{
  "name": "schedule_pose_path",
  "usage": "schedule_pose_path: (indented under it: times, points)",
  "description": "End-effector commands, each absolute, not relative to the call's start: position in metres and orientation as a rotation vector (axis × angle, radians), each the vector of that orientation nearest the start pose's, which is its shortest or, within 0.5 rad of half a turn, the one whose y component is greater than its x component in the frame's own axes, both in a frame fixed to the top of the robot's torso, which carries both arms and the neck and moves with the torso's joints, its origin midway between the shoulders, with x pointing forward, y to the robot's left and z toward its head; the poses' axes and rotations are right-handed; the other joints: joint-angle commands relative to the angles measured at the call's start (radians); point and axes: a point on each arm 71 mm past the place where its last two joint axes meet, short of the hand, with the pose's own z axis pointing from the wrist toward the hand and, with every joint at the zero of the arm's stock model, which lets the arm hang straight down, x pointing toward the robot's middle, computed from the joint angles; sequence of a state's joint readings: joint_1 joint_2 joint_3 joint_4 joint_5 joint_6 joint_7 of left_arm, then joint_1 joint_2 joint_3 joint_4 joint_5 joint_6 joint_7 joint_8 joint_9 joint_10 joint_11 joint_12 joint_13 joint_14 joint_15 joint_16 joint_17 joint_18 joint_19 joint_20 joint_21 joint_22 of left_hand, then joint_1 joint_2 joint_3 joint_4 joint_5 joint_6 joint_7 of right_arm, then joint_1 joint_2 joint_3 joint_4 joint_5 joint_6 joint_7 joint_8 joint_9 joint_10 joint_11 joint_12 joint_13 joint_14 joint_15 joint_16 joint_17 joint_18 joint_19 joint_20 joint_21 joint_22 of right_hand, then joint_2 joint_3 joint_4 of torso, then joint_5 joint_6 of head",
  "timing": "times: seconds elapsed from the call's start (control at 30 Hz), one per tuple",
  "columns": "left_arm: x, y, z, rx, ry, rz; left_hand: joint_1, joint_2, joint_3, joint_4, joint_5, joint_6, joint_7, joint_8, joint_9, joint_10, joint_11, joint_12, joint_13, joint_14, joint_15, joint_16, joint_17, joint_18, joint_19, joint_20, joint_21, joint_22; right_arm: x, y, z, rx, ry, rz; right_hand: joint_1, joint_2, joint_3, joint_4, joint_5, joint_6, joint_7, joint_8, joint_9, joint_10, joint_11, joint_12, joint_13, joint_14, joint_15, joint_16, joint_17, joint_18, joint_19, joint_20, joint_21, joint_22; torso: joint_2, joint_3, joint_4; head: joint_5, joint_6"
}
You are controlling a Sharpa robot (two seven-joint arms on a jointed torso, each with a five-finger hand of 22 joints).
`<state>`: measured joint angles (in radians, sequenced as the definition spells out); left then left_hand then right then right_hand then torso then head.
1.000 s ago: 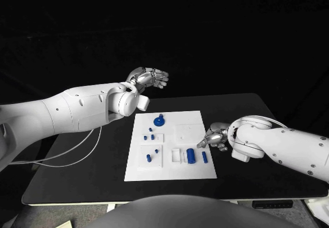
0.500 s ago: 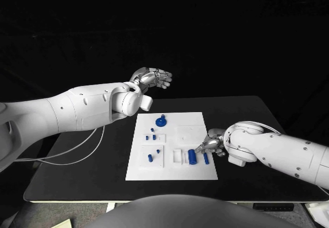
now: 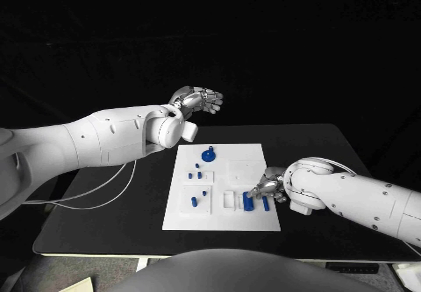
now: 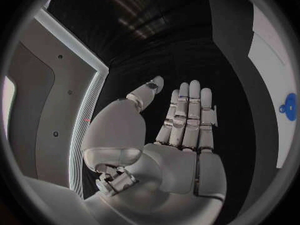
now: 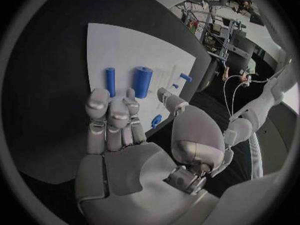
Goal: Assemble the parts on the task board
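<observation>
The white task board (image 3: 230, 219) lies in the middle of the black table. On it are a round blue knob (image 3: 208, 155), small blue pegs (image 3: 194, 176), a thick blue cylinder (image 3: 248, 202) and a thin blue peg (image 3: 266, 203). My right hand (image 3: 268, 185) hovers at the board's right edge, just behind the cylinder and the thin peg. In the right wrist view its fingers (image 5: 112, 117) are partly curled with nothing in them, their tips close to the thin peg (image 5: 110, 80) and the cylinder (image 5: 142, 81). My left hand (image 3: 198, 98) is raised behind the board's far left corner, its palm (image 4: 181, 150) open and bare.
A white cable (image 3: 98, 196) loops over the table's left side. My left forearm (image 3: 114, 137) hangs above the board's far left corner. Black table surface (image 3: 316, 143) lies right of and behind the board.
My right hand has slid a little toward the board and the front edge, nearing the blue cylinder and thin peg. The left hand has stayed raised.
</observation>
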<state>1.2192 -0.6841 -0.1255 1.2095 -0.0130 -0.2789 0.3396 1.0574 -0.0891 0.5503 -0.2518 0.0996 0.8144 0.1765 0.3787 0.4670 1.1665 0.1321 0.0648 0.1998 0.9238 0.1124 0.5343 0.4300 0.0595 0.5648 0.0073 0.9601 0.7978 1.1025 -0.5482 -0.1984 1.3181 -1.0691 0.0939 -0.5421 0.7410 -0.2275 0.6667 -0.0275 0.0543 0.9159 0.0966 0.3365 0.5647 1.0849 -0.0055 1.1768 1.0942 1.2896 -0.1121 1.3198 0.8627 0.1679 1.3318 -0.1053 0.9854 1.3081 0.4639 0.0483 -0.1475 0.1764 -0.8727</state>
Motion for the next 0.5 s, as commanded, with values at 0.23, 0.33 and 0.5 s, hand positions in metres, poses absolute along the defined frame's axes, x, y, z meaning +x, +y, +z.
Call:
schedule_pose_path:
  times: [0.23,0.33,0.5]
  points:
    - [0.536,0.221,-0.218,-1.136,1.485,-1.373,-0.008,0.006,-0.003,0.001,0.004,-0.006,-0.003,0.004,-0.002,-0.004,-0.001,0.005,-0.001,0.006,-0.001,-0.006,0.003,0.009,0.002,0.004,-0.005,0.001,0.441,-0.128,-0.347,0.018,2.574,0.33,-0.014,0.004,-0.001,0.008,-0.005,0.005,0.013,-0.007,0.003,-0.007,0.002,-0.004,0.002,-0.007,0.0,-0.002,0.002,0.094,-0.005,-0.007,0.008,0.019,0.002,-0.0009,-0.0005,0.007,0.0]
    - [0.536,0.22,-0.218,-1.136,1.486,-1.374,-0.009,0.006,-0.003,0.001,0.004,-0.006,-0.003,0.005,-0.002,-0.004,-0.001,0.005,-0.001,0.006,-0.001,-0.006,0.003,0.009,0.002,0.004,-0.005,0.001,0.44,-0.127,-0.353,0.024,2.581,0.324,-0.013,0.005,-0.001,0.008,-0.005,0.005,0.013,-0.007,0.004,-0.008,0.002,-0.004,0.003,-0.007,0.0,-0.002,0.003,0.094,-0.005,-0.007,0.009,0.019,0.002,-0.0005,-0.0001,0.008,0.0]
    - [0.536,0.22,-0.218,-1.136,1.487,-1.376,-0.009,0.006,-0.004,0.001,0.004,-0.006,-0.002,0.005,-0.002,-0.004,0.0,0.005,-0.002,0.006,-0.001,-0.007,0.003,0.009,0.002,0.004,-0.005,0.002,0.439,-0.124,-0.36,0.03,2.586,0.322,-0.013,0.009,-0.002,0.006,-0.005,0.004,0.013,-0.007,0.006,-0.008,0.002,-0.005,0.004,-0.007,0.0,-0.003,0.004,0.094,-0.006,-0.007,0.009,0.019,0.001,-0.0015,-0.0012,0.014,0.0]
